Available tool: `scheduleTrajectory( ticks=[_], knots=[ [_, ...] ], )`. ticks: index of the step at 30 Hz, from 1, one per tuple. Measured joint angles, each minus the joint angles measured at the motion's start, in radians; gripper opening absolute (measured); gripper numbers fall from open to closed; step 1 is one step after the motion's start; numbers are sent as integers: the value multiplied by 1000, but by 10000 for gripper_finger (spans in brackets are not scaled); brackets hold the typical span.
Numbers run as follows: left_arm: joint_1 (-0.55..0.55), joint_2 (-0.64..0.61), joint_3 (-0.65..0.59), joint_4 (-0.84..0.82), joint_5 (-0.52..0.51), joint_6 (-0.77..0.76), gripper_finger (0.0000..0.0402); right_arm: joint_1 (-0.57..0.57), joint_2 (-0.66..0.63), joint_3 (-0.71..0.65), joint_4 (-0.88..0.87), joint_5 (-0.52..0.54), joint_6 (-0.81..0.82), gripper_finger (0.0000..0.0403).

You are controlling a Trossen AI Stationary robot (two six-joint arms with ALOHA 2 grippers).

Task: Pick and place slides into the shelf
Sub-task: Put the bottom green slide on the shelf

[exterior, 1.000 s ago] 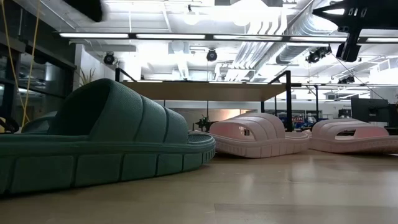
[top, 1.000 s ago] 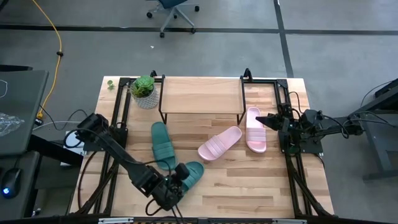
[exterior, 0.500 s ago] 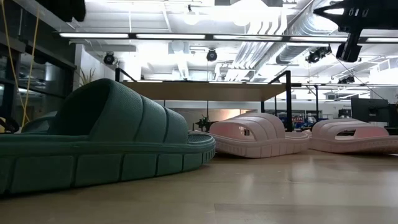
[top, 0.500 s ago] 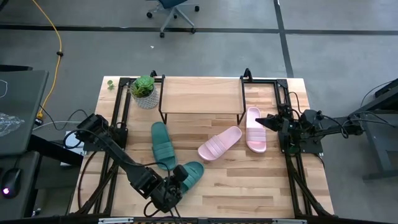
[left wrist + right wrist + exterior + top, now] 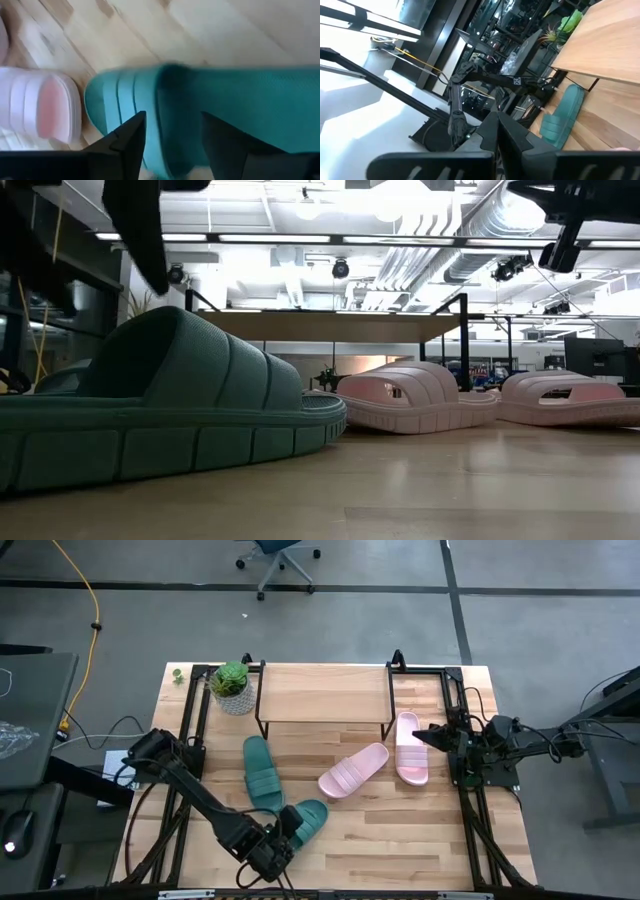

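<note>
Two teal slides lie on their soles on the table: one near the front edge (image 5: 308, 821), one farther back (image 5: 263, 773). Two pink slides (image 5: 353, 770) (image 5: 410, 748) lie on their soles right of centre. The shelf (image 5: 325, 692) stands on its black legs at the far edge. My left gripper (image 5: 284, 838) hangs open just above the near teal slide (image 5: 235, 100), pointing steeply down with one finger over its strap and the other over the footbed just behind the strap. In the low view both fingers (image 5: 145, 230) stand clear above that slide (image 5: 170, 410). My right gripper (image 5: 435, 735) waits shut at the right edge, beside a pink slide.
A potted plant (image 5: 233, 687) stands left of the shelf at the far left. Black frame rails (image 5: 190, 720) run along both table sides. Bare wood lies along the front edge, right of the near teal slide. The space under the shelf (image 5: 330, 325) shows open.
My left gripper has come down toward the middle of the near teal slide and has opened: its two fingers now show spread apart in the low view. The slides have not moved.
</note>
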Motion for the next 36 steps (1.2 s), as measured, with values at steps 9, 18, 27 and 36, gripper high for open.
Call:
scheduleTrajectory(
  ticks=[9, 18, 27, 36],
  knots=[
    [0, 55, 2, -18, -34, -9, 156, 0, 1, 0, 3, 18, 0, 0],
    [1, 57, 14, -34, -80, -10, 118, 0, 1, 0, 3, 19, 0, 0],
    [2, 57, 32, -33, -133, -8, 92, 0, 1, 0, 3, 20, -6, 0],
    [2, 57, 32, -33, -159, -7, 87, 0, 1, 0, 3, 23, -27, 0]
  ],
)
